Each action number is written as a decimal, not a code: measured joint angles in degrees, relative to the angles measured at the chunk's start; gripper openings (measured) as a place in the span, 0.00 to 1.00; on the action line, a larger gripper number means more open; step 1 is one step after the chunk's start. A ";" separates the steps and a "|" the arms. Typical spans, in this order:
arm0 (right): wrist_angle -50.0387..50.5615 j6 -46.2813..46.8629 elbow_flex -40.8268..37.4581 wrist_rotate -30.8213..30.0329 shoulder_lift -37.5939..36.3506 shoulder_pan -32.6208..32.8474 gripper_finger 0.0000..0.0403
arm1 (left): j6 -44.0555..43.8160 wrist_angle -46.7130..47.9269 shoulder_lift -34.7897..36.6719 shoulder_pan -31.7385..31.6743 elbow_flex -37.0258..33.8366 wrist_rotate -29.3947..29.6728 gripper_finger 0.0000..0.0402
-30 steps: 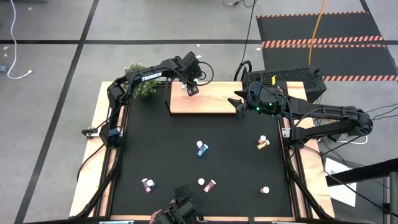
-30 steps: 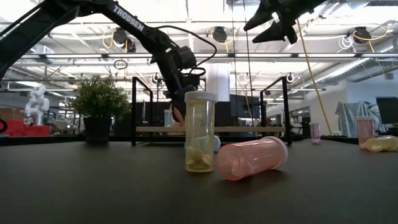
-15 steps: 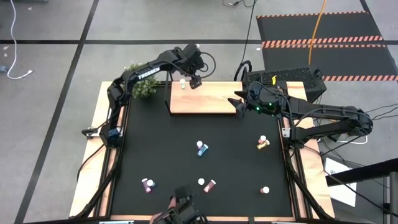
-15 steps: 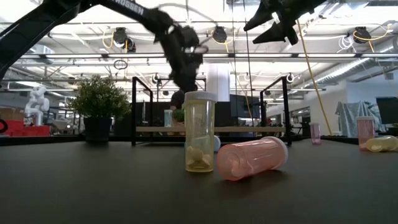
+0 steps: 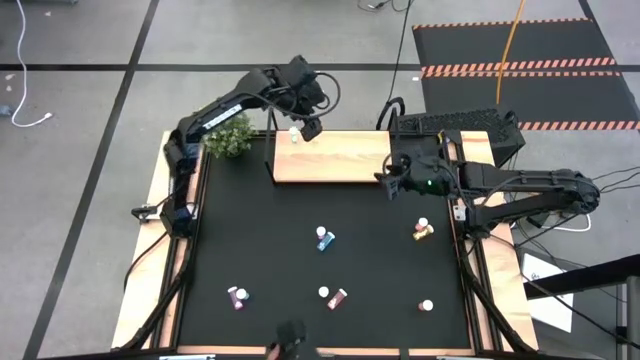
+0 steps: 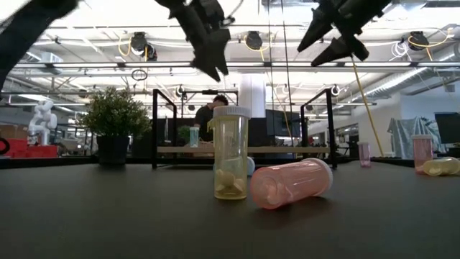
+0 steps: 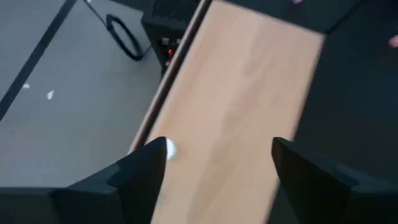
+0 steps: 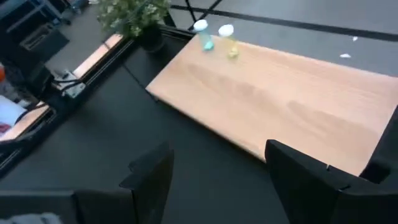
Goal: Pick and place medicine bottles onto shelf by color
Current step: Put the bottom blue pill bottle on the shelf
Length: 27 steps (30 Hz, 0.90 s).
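Observation:
The shelf (image 5: 330,158), a light wooden board on black uprights, stands at the table's far edge. Two bottles stand upright on their bases at its far left corner (image 8: 202,34), one bluish and one yellowish (image 8: 228,38). My left gripper (image 5: 311,127) hangs open above that corner with nothing between its fingers (image 7: 217,162); a white cap (image 7: 168,148) shows below it. My right gripper (image 5: 388,183) hovers open and empty (image 8: 217,168) off the shelf's right end. More bottles lie on the black table: a blue one (image 5: 323,238), a yellow-orange one (image 5: 422,230) and two maroon ones (image 5: 237,297) (image 5: 337,298).
A green plant (image 5: 228,138) stands left of the shelf. In the low view a yellow bottle (image 6: 231,152) stands upright beside a pink one lying on its side (image 6: 291,183). A white-capped bottle (image 5: 427,306) sits near the right front. A person shows in the room behind (image 6: 208,119).
My left gripper has let go of a bottle, which stays upright on the shelf's far left corner. It has then risen well clear of the shelf and drawn slightly toward the far edge. My right gripper has rolled, tipped downward and shifted a little toward the near edge.

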<state>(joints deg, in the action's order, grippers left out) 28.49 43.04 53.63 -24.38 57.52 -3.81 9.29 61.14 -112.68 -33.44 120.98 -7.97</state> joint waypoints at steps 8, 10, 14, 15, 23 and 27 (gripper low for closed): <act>1.33 -1.13 0.00 0.71 -2.77 8.25 0.61 | -16.40 -20.48 24.62 8.51 -29.38 4.85 0.48; 1.37 -2.56 0.00 3.97 -2.82 10.12 0.61 | -21.09 -25.81 29.94 13.21 -36.93 9.36 0.44; 1.06 -4.65 -0.67 9.39 -2.26 14.48 0.61 | -31.39 -29.22 36.00 23.44 -47.10 18.38 0.39; 0.69 -4.78 -1.34 9.77 -2.19 15.69 0.61 | -34.70 -29.09 36.56 26.12 -48.64 20.29 0.38; -30.22 -7.46 -17.38 19.56 -1.92 21.91 0.61 | -60.06 -24.96 35.54 46.70 -52.24 28.94 0.28; -58.83 -3.66 -28.92 21.55 -1.18 22.38 0.61 | -71.62 -19.66 35.67 53.31 -52.25 31.60 0.23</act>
<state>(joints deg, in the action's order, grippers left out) -30.34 39.38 24.71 -2.83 56.34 18.57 -62.34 41.48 -77.01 19.87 68.73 23.63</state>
